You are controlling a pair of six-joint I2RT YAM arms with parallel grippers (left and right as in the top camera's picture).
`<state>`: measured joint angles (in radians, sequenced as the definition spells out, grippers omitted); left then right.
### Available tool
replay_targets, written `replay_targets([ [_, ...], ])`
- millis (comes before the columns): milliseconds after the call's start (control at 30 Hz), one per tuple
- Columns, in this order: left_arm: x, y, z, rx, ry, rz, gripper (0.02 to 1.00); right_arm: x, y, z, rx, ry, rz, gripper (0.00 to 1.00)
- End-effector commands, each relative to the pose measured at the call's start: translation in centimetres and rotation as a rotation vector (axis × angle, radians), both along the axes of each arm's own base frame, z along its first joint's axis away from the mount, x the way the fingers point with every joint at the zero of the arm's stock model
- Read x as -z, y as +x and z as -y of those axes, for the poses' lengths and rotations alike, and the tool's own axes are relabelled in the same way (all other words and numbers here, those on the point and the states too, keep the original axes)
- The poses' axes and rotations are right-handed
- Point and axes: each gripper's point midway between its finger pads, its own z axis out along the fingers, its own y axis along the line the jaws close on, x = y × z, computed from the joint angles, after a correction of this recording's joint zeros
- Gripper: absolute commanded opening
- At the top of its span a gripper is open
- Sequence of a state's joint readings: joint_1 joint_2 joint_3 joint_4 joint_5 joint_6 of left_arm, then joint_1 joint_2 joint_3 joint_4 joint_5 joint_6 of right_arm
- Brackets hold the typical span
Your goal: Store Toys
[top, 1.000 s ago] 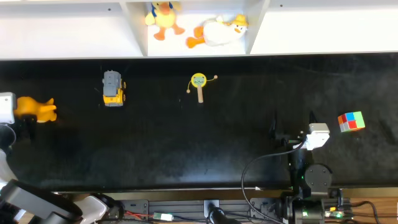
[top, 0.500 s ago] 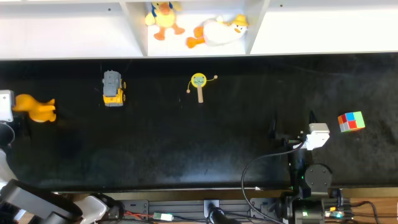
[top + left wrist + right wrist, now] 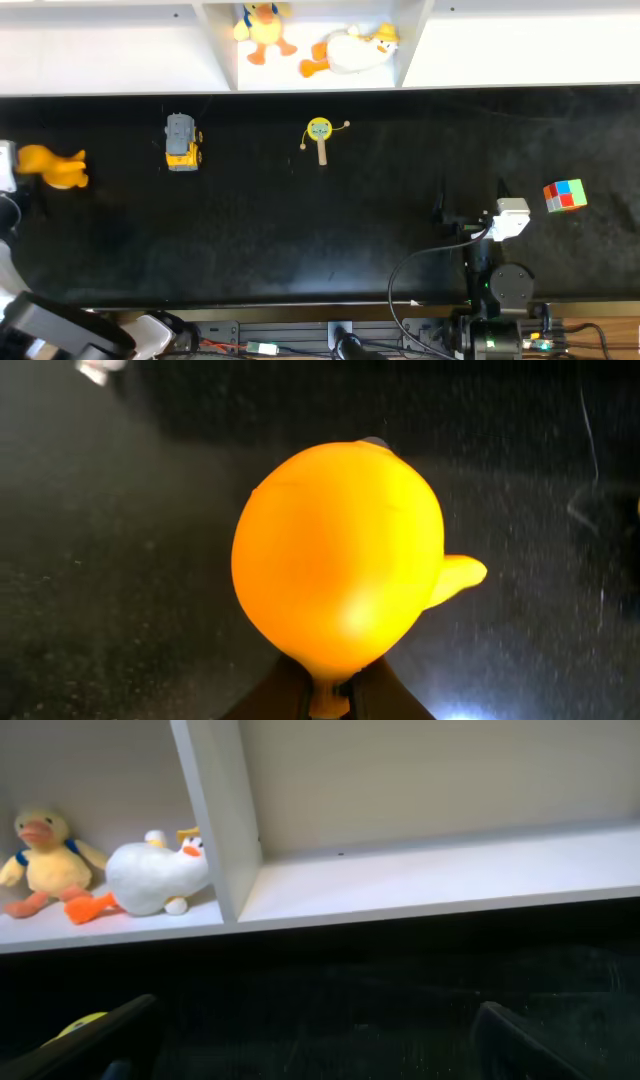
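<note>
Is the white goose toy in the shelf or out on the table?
In. The white goose toy lies inside the middle compartment of the shelf, beside the yellow duck, off the black table.

A black bench (image 3: 300, 230) is seen, on which three toys are laid well apart: a yellow toy truck (image 3: 182, 143) toward the left, a small rattle drum (image 3: 320, 137) with a wooden handle near the middle, and a multicoloured cube (image 3: 564, 195) at the right. Along the bench's far edge a white shelf (image 3: 120, 60) is set, divided by upright walls. In its middle compartment a yellow plush duck (image 3: 263, 28) and a white plush duck (image 3: 350, 50) are placed side by side.
</note>
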<state>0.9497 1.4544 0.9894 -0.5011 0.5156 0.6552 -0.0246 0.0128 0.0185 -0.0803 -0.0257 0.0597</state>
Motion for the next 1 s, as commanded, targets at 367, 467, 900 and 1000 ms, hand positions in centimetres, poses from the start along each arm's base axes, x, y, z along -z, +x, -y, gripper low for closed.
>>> replay_targets([
  [367, -7.9, 4.5, 1.2, -0.103, -0.028, 0.184, 0.038, 0.4, 0.0, 0.0, -0.001, 0.008, -0.002, 0.996],
  [467, -9.1, 5.8, 1.4, -0.115, -0.004, 0.215, 0.036, 0.4, 0.0, 0.0, -0.001, 0.008, -0.002, 0.996],
  [900, -11.2, 8.3, 0.5, -0.24, -0.024, 0.321, 0.036, 0.4, 0.0, 0.0, -0.001, 0.008, -0.002, 0.996],
  [1000, -11.1, 8.4, 0.4, -0.24, -0.026, 0.318, 0.04, 0.4, 0.0, 0.0, -0.001, 0.008, -0.002, 0.996],
])
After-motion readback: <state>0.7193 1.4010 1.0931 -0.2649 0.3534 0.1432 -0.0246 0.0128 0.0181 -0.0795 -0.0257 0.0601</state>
